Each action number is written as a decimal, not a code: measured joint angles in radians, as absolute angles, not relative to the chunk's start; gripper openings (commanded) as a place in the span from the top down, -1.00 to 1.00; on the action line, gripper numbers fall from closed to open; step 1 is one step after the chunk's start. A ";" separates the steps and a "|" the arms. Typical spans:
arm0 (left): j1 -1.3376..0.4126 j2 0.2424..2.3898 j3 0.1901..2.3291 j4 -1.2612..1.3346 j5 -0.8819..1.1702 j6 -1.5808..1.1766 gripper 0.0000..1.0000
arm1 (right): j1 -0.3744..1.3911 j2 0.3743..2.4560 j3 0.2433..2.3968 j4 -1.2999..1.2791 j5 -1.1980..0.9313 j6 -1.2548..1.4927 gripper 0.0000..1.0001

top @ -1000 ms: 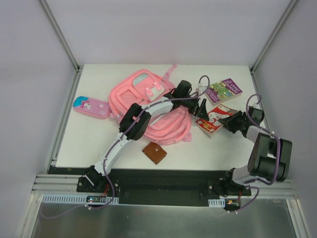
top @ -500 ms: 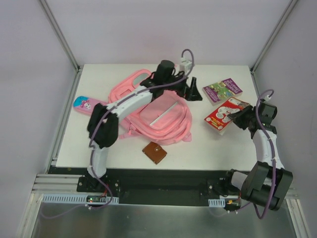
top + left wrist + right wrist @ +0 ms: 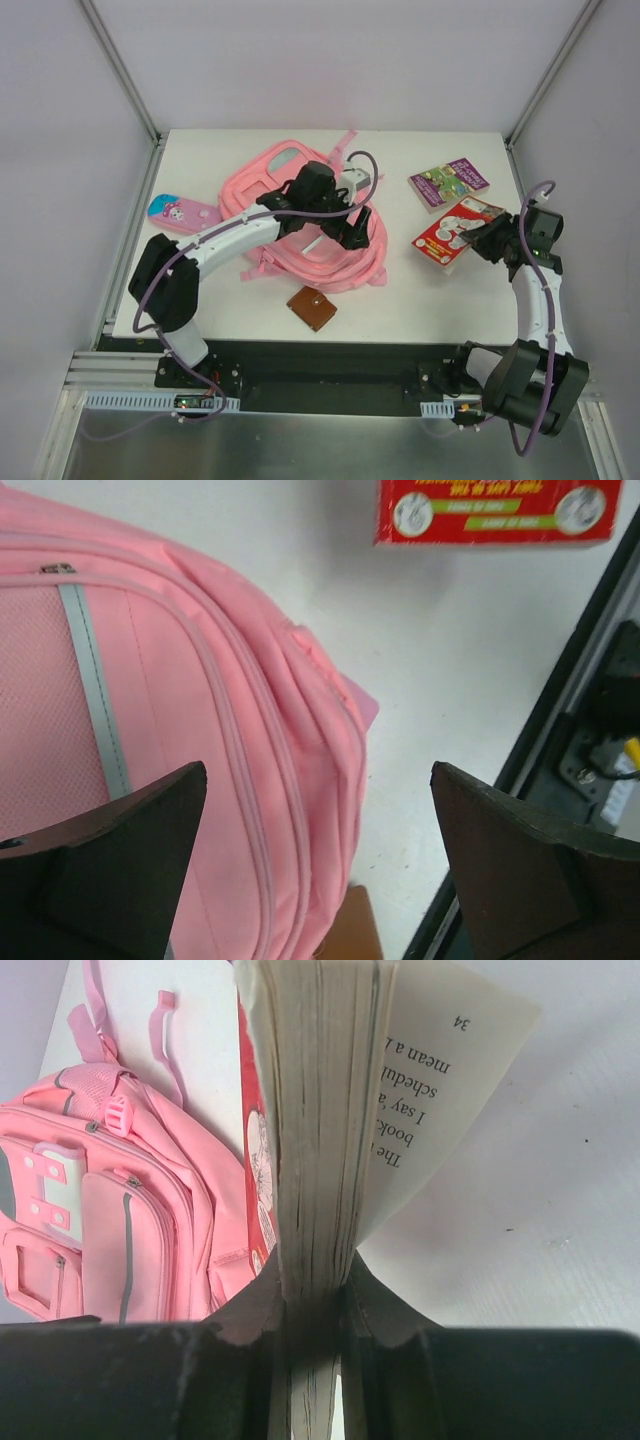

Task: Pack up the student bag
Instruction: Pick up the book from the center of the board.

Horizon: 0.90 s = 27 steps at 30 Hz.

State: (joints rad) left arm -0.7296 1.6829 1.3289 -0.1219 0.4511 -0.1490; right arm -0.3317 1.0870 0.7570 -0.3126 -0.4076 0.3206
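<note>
My right hand point(image 3: 312, 1295) pinches the red book point(image 3: 320, 1110) for packing; my left hand point(image 3: 315, 855) hangs wide over the pink bag point(image 3: 200, 690).

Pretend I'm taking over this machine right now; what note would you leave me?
Left gripper: open, empty, hovering over the student bag.
Right gripper: shut on the red book, right of the bag.
The bag lies mid-table. The purple book, pencil case and brown square item lie loose around it.
Done: red book grasped.
Left: apparently everything has yet to go into the bag.
</note>
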 measured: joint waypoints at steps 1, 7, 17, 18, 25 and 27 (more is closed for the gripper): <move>-0.736 1.691 1.332 -0.147 0.440 -0.125 -0.85 | -0.332 1.084 0.757 -0.313 -0.408 0.320 0.99; -0.761 1.737 1.339 -0.236 0.409 -0.036 -0.84 | -0.332 1.078 0.757 -0.323 -0.413 0.321 0.99; -0.852 1.815 1.411 -0.274 0.385 0.018 -0.57 | -0.332 1.078 0.757 -0.327 -0.432 0.321 0.99; -0.857 1.826 1.416 -0.276 0.385 0.019 -0.54 | -0.332 1.078 0.757 -0.327 -0.432 0.321 0.99; -0.856 1.898 1.459 -0.306 0.345 0.016 -0.20 | -0.332 1.078 0.757 -0.327 -0.434 0.321 0.99; -0.856 1.912 1.475 -0.315 0.335 0.015 -0.09 | -0.332 1.078 0.757 -0.327 -0.434 0.321 0.99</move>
